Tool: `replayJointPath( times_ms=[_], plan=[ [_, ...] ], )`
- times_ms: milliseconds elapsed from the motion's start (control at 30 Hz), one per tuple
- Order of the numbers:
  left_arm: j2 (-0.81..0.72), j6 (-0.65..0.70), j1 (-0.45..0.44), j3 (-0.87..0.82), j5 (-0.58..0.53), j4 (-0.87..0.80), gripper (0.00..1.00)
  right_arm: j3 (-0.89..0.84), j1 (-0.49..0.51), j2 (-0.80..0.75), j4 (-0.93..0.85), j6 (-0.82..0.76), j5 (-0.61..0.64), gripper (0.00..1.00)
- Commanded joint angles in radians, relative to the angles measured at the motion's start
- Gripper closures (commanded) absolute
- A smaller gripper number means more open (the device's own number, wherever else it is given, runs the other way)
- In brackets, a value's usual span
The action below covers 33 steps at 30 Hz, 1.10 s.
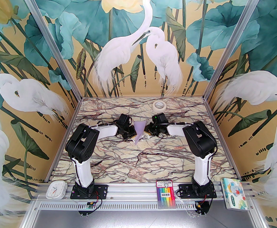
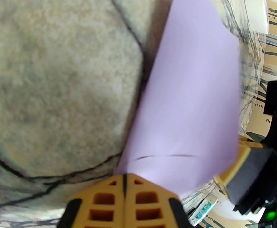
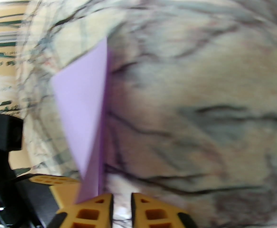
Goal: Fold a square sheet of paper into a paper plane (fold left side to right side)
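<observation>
Yellow ribbed fingers (image 2: 150, 196) of the left gripper (image 2: 124, 176) are pressed together, apparently pinching the narrow end of the paper plane (image 2: 188, 98). It stands tilted off the table (image 1: 152, 160), midway between the side edges and somewhat nearer the far edge. The right gripper (image 3: 121, 196) sits just beside it with a narrow gap between its jaws, gripping nothing. The lengthwise fold looks well along: the lavender paper is thin, smooth and matte, tapering to a point along a sharp centre crease. Next, the right gripper likely needs to catch the free flap and press it flat on the veined, marble-patterned tabletop.
</observation>
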Motion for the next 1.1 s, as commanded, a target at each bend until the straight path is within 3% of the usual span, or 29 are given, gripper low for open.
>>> replayJointPath(
  times_ms=[0, 267, 633, 1067],
  plan=[
    [0.067, -0.003, -0.008, -0.009, -0.042, -0.075, 1.0, -0.016, 0.011, 0.029, 0.096, 0.031, -0.061, 0.76],
    [0.072, -0.001, -0.01, -0.005, -0.037, -0.074, 1.0, -0.019, 0.024, 0.057, 0.187, 0.075, -0.103, 0.71],
    [0.074, -0.001, -0.013, -0.007, -0.031, -0.071, 1.0, 0.005, 0.033, 0.087, 0.18, 0.087, -0.092, 0.67],
    [0.09, -0.008, -0.014, 0.005, -0.022, -0.077, 1.0, -0.095, 0.032, 0.009, 0.301, 0.117, -0.093, 0.6]
  ],
)
